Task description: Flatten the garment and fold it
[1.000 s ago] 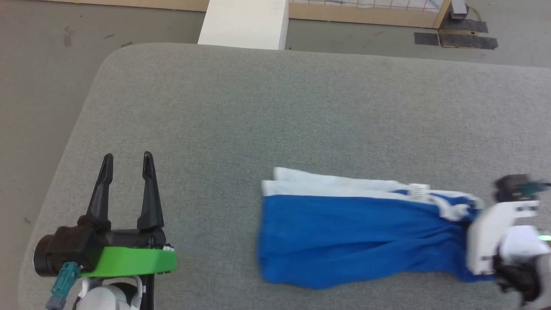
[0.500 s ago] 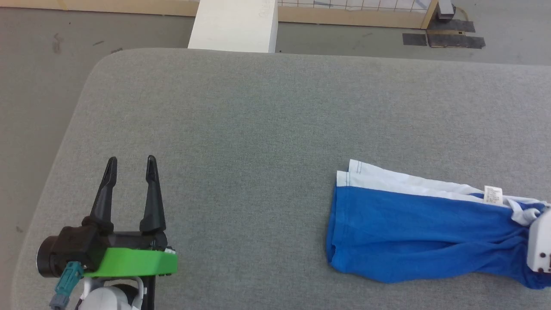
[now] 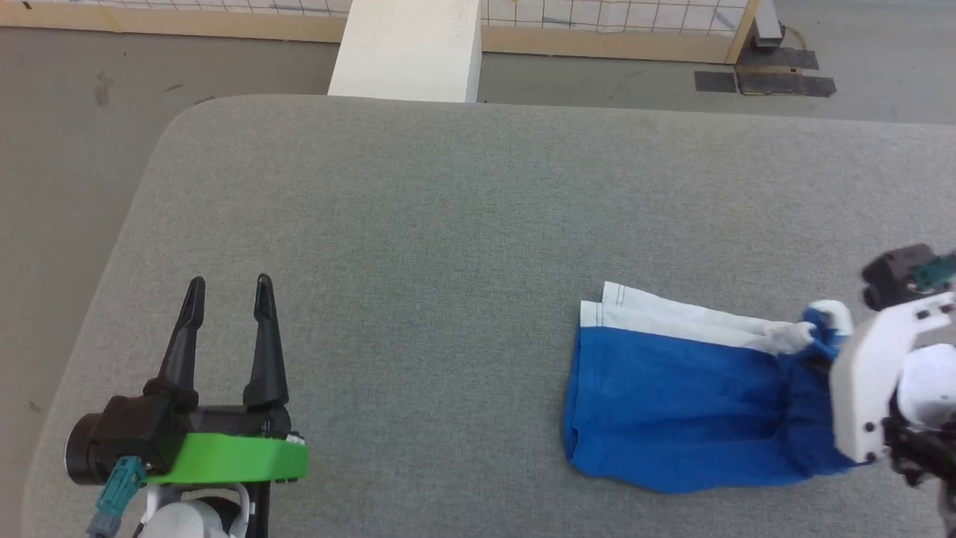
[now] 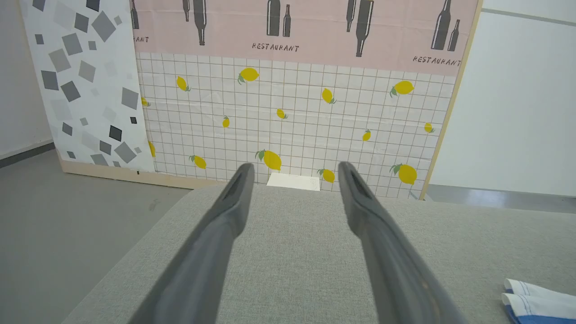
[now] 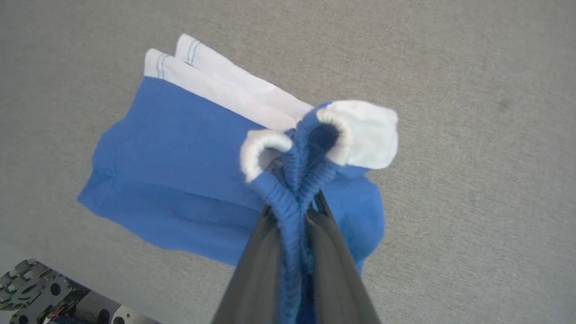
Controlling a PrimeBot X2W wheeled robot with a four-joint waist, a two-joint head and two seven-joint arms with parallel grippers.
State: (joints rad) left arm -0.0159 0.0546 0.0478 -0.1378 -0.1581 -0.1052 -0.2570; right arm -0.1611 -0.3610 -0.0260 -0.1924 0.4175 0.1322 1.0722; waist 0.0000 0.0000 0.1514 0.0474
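Blue cloth is what catches the eye: the garment (image 3: 672,403) lies on the grey fabric-covered table (image 3: 448,224), over toward the robot's right and near the front edge. Its long axis runs side to side across the table. The right gripper (image 5: 294,211) has its two dark fingers pressed together on the ribbed, gathered end, which is bunched up and lifted a little off the surface, white loops puffing out above the pinch. From there the shorts trail away to the robot's left, mostly flat but creased, with the white-trimmed edge along the far side and the free end pointing toward the other arm. The left gripper (image 3: 224,288) hovers well apart from that free end, fingers spread wide and holding nothing, aimed away from the robot across the bare table. To my eye the flattening is finished and the folding is under way. The right arm holds the one grip, and is folding the gathered end over toward the loose end.
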